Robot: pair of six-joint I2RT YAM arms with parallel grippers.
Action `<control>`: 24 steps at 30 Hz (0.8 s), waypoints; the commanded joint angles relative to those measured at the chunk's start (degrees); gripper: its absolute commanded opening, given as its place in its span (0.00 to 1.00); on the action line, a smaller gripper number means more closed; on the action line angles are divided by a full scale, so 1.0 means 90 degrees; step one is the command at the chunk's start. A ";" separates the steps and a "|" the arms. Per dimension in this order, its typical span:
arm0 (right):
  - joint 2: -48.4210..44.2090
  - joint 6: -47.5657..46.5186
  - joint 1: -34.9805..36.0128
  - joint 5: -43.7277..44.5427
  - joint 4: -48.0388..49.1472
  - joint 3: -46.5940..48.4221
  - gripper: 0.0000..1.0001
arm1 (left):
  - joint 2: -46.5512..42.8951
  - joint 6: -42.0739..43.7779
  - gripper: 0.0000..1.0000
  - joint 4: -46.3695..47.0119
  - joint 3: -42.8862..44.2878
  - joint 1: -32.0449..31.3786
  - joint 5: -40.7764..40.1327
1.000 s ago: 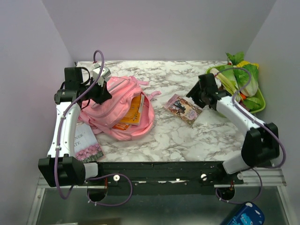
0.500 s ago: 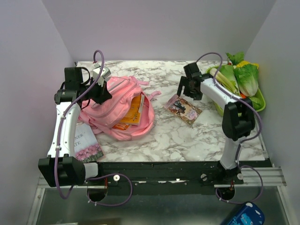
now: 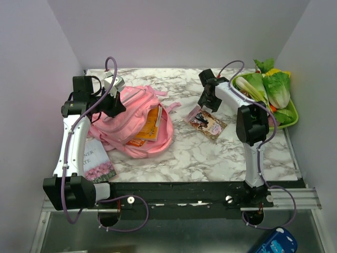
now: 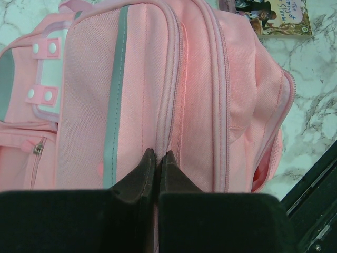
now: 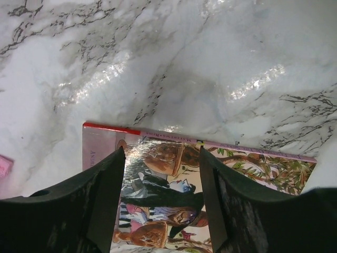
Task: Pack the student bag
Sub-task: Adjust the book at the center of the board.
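Right hand [image 5: 161,158] now nearer student bag [image 3: 131,124], fingers apart above book [image 5: 210,174].

**A:** How is the light?

**B:** Bright, soft and even, coming from overhead. White glare streaks the glossy grey-veined white marble tabletop [image 5: 247,84] in the right wrist view.

**A:** Is anything blurred?

**B:** The black gripper fingers [image 5: 105,211] look dark and slightly soft along the lower edge of both wrist views. The soft pink fabric backpack [image 4: 200,79] is sharp.
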 commanded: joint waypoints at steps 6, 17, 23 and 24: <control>0.0423 0.0633 0.0028 0.0744 -0.0293 0.0643 0.66 | -0.0264 0.0078 0.06 0.0565 0.0019 0.0119 0.0021; 0.1226 0.0595 0.0096 0.0353 -0.0920 0.1456 0.72 | -0.0313 0.0088 0.06 0.0603 0.0048 0.0177 0.0001; 0.1265 0.0458 0.0232 0.0246 -0.0870 0.1436 0.72 | -0.0391 0.0039 0.06 0.0682 -0.0069 0.0177 0.0001; 0.1236 0.0439 0.0262 0.0217 -0.0851 0.1426 0.72 | -0.0391 0.0068 0.06 0.0682 -0.0069 0.0177 -0.0028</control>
